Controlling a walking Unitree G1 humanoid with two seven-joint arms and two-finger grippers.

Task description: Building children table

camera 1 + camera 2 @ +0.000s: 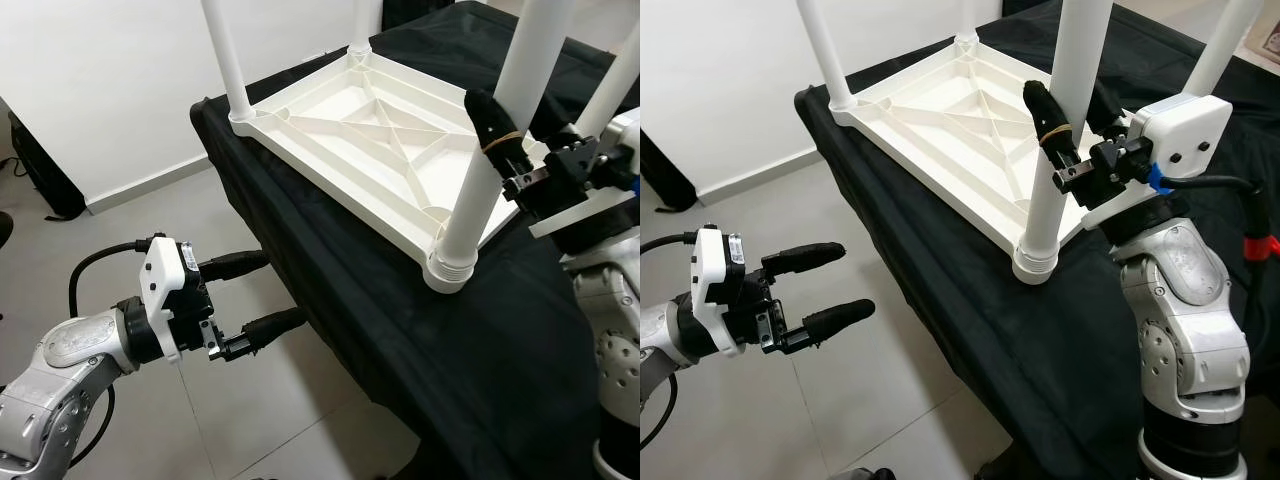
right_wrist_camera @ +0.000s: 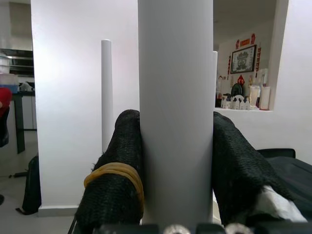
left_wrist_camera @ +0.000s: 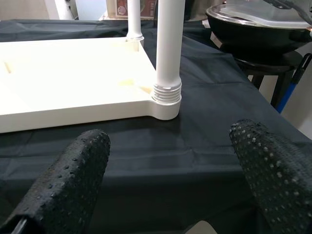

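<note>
- The white table top lies upside down at the black table's far left corner.
- The right gripper squeezes the near leg.
- The left gripper hangs wide open, holding nothing, beside the table's edge.
- The left wrist view shows a black pan behind.

White plastic tube legs cut off by top edge. Far finger of right gripper hidden behind near-corner leg.

A white plastic table top with white tube legs is lying on a black cloth. A yellow rubber band is ringing one black finger of the right gripper. Black dotted pads are covering the left gripper, at eight o'clock from the top, over pale grey floor tiles.
</note>
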